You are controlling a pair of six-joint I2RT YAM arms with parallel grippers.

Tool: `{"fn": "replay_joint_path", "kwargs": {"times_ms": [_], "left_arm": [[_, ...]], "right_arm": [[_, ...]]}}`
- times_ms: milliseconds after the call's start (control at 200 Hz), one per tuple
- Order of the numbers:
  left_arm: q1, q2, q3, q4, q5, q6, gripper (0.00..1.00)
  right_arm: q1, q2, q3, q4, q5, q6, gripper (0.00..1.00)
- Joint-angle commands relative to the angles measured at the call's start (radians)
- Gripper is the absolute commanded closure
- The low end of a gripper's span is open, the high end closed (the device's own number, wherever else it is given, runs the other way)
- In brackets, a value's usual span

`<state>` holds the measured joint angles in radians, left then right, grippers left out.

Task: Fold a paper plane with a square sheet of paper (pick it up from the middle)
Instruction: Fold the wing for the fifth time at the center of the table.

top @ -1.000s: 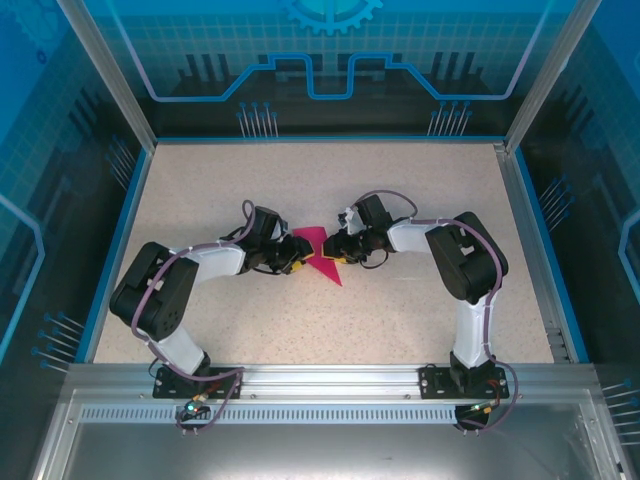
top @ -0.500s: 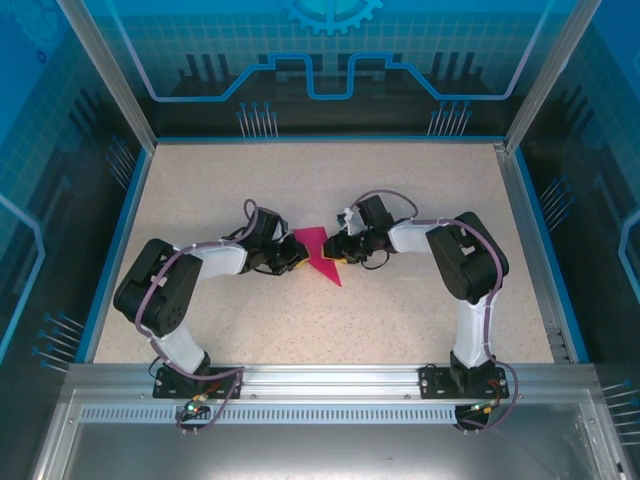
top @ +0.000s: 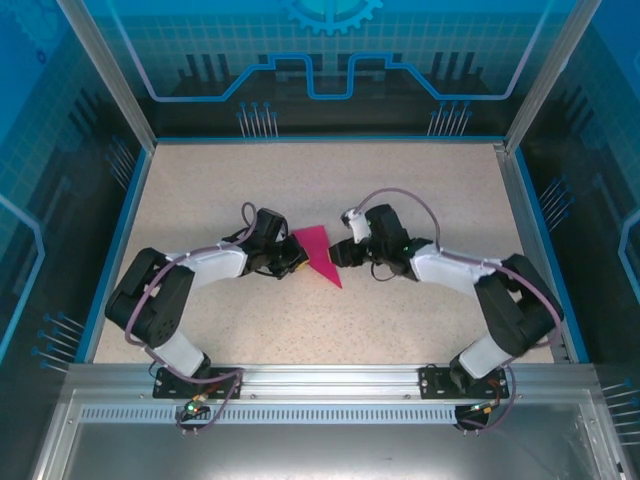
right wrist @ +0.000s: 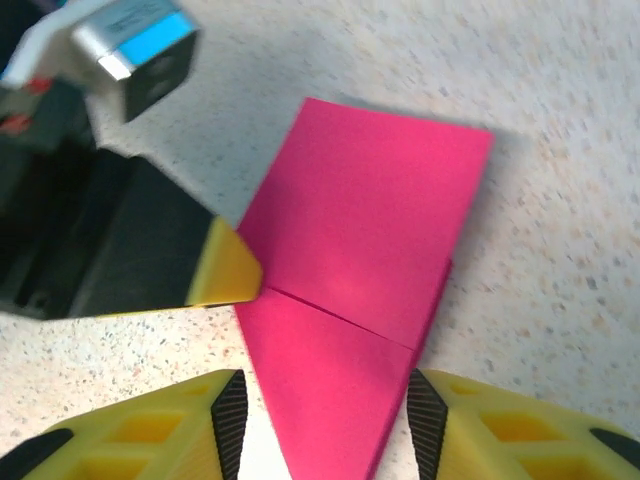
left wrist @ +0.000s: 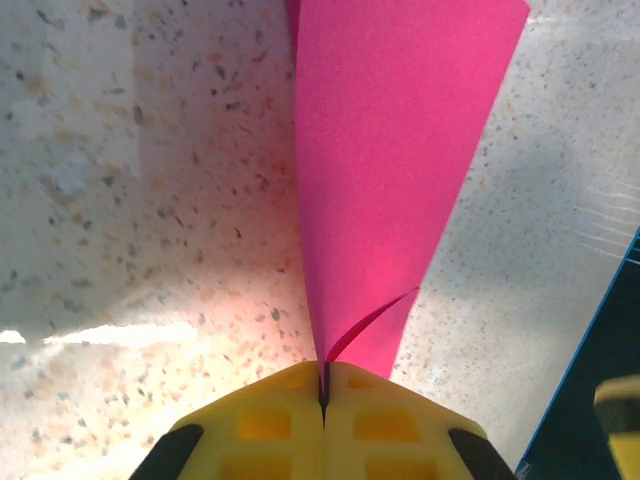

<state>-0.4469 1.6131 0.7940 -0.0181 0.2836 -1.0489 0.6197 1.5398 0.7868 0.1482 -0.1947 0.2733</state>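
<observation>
The magenta sheet of paper (top: 320,252) lies at mid-table, folded into a flat wedge whose point faces the near edge. My left gripper (top: 297,260) is at its left edge. In the left wrist view the yellow jaws of this gripper (left wrist: 323,385) are pressed together on the thin paper edge (left wrist: 390,150), and one layer curls up just ahead of them. My right gripper (top: 345,255) is at the paper's right side. It is open in the right wrist view (right wrist: 320,420), with its fingers straddling the wedge (right wrist: 360,250) near the point. A fold line crosses the paper there, and the left gripper's fingertip (right wrist: 225,270) touches its edge.
The speckled tabletop (top: 300,190) is ringed by a blue rim (top: 120,240) and clear enclosure walls. An aluminium rail (top: 320,378) at the near edge carries both arm bases. The right arm's elbow (top: 520,300) reaches out toward the right rim.
My left jaws have closed on the paper's edge. My right jaws have opened wider, and the right arm's elbow has swung out to the right and lower. The paper has barely shifted.
</observation>
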Motion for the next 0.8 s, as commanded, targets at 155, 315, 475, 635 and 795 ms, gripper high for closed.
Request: {"fn": "replay_joint_path", "kwargs": {"times_ms": [155, 315, 475, 635, 795], "left_arm": [[-0.021, -0.054, 0.024, -0.089, -0.047, -0.078, 0.97], [-0.022, -0.058, 0.037, -0.107, -0.041, -0.080, 0.96], [-0.021, -0.053, 0.042, -0.111, -0.037, -0.081, 0.96], [-0.022, -0.054, 0.044, -0.115, -0.037, -0.084, 0.96], [-0.022, -0.045, 0.052, -0.118, -0.036, -0.086, 0.95]], "right_arm": [[0.171, -0.026, -0.221, 0.349, 0.244, -0.313, 0.53], [0.231, 0.051, -0.215, 0.414, 0.282, -0.403, 0.51], [0.277, 0.147, -0.202, 0.512, 0.356, -0.447, 0.51], [0.285, 0.217, -0.183, 0.599, 0.393, -0.458, 0.55], [0.291, 0.273, -0.158, 0.663, 0.436, -0.472, 0.60]]}}
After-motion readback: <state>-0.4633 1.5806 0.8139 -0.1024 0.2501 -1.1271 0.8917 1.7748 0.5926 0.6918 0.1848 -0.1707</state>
